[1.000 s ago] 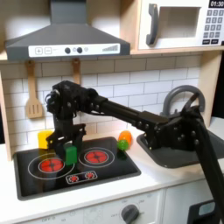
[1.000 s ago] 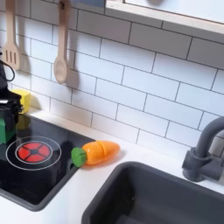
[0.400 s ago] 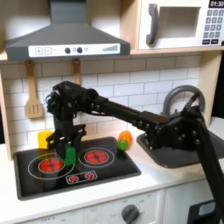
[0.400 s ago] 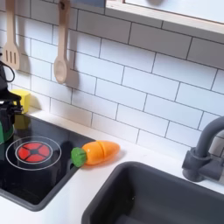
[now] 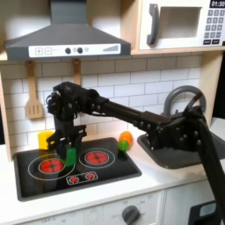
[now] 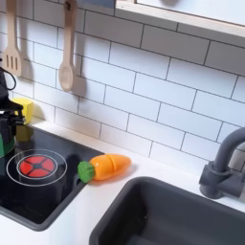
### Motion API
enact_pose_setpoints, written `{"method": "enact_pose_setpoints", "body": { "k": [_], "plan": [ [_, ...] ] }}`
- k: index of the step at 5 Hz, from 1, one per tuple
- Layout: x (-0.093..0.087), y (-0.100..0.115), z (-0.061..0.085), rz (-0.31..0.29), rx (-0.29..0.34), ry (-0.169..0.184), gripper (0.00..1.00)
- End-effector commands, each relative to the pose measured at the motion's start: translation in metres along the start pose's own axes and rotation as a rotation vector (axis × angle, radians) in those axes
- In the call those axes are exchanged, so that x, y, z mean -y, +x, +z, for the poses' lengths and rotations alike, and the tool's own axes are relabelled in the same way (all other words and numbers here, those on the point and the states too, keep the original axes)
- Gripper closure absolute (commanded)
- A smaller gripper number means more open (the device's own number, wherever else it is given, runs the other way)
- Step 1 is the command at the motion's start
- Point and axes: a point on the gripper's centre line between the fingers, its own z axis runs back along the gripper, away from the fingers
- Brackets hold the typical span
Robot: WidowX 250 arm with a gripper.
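Observation:
The black gripper hangs low over the left side of the toy stove, and it also shows at the second exterior view's left edge. Its fingers stand apart, one on each side of a small green object that reaches down to the stove top between the two red burners. A sliver of it appears under the gripper. The jaws look closed on the object.
An orange toy carrot with a green top lies beside the stove's right edge. Something yellow sits behind the gripper by the tiled wall. A spatula and a wooden spoon hang above. The sink and faucet are to the right.

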Motion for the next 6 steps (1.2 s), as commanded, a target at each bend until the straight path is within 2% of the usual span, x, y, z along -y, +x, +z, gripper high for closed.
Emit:
{"method": "enact_pose_setpoints", "body": {
  "k": [1,2,4,5,6],
  "plan": [
    [0.010,-0.002,0.008,-0.013,-0.005,-0.038,1.00],
    [0.011,-0.005,0.008,-0.013,-0.021,-0.057,1.00],
    [0.013,-0.006,0.007,-0.015,-0.025,-0.073,1.00],
    [0.017,-0.004,0.023,-0.032,0.015,-0.066,1.00],
    [0.016,-0.006,0.023,-0.035,0.017,-0.055,1.00]
  ]
}}
